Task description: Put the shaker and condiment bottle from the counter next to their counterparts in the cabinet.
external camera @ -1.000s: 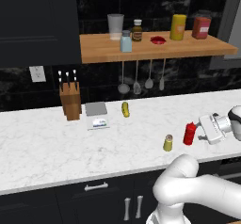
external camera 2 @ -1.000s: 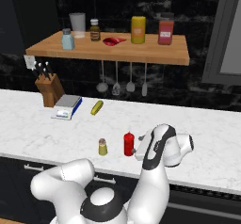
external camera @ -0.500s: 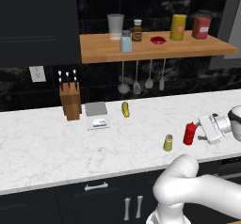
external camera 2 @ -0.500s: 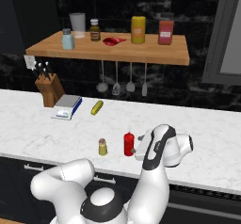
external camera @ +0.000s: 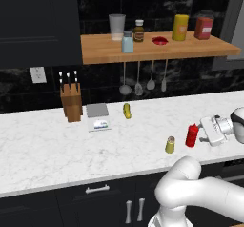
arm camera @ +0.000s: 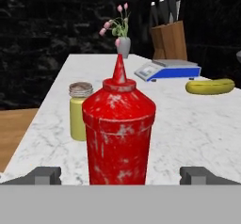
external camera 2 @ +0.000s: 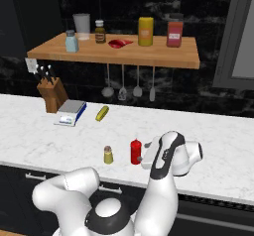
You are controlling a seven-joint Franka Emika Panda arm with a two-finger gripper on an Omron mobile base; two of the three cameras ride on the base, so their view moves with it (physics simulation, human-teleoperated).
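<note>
The red condiment bottle [external camera: 192, 135] [external camera 2: 135, 151] [arm camera: 120, 133] stands upright near the front edge of the counter [external camera: 47, 149] [external camera 2: 223, 141]. Just to its left is the olive-yellow shaker [external camera: 170, 145] [external camera 2: 108, 154] [arm camera: 80, 110]. My gripper [external camera: 203, 134] [external camera 2: 144, 155] [arm camera: 120, 175] lies level at the bottle's right side, open, a fingertip on each side of the bottle and clear of it. On the cabinet shelf [external camera: 157, 49] [external camera 2: 114, 55] stand the pale blue shaker [external camera: 127, 43] [external camera 2: 71, 42] and the wide yellow bottle [external camera: 180, 28] [external camera 2: 145, 31].
A knife block [external camera: 71, 102], a scale [external camera: 97, 116] and a yellow pickle-like thing [external camera: 127, 110] sit at the counter's back. The shelf also carries a glass [external camera: 116, 26], a brown bottle [external camera: 138, 31], a red bowl [external camera: 160, 41] and a red jar [external camera: 204, 28]. Utensils [external camera: 143, 80] hang below.
</note>
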